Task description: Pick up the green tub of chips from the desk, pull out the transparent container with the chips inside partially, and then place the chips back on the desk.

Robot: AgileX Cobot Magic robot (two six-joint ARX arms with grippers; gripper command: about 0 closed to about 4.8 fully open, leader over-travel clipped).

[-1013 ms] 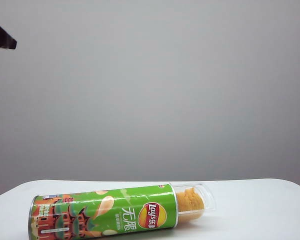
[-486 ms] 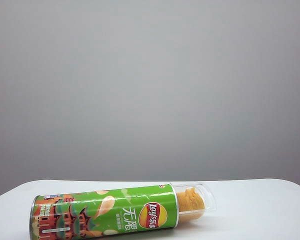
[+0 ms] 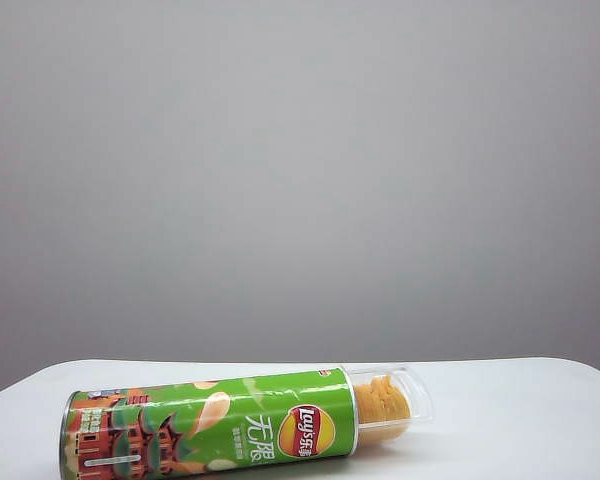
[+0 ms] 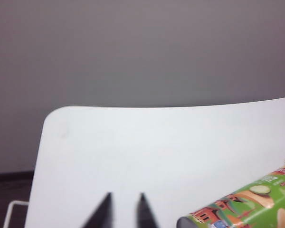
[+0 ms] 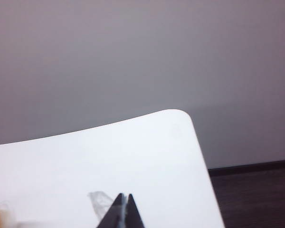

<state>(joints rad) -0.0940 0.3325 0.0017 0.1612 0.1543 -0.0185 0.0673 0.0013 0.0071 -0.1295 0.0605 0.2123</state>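
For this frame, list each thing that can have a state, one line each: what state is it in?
Bright-green cardboard tub of chips: lying on its side on the white desk, unheld.
Clear plastic container: partly pulled out.
Orange-yellow chips: stacked inside it.
Left gripper: slightly open, empty.
Right gripper: shut, empty.

We see little of the robot itself here, only fingertips. The left gripper (image 4: 124, 211) shows two dark, near-black fingers (image 4: 103, 213), flat-sided and tapering to blunt points, edges blurred. The right gripper (image 5: 124, 209) shows the same dark pair, slimmer, narrowing to fine tips. Both are matte, with no visible cables, screws or markings.
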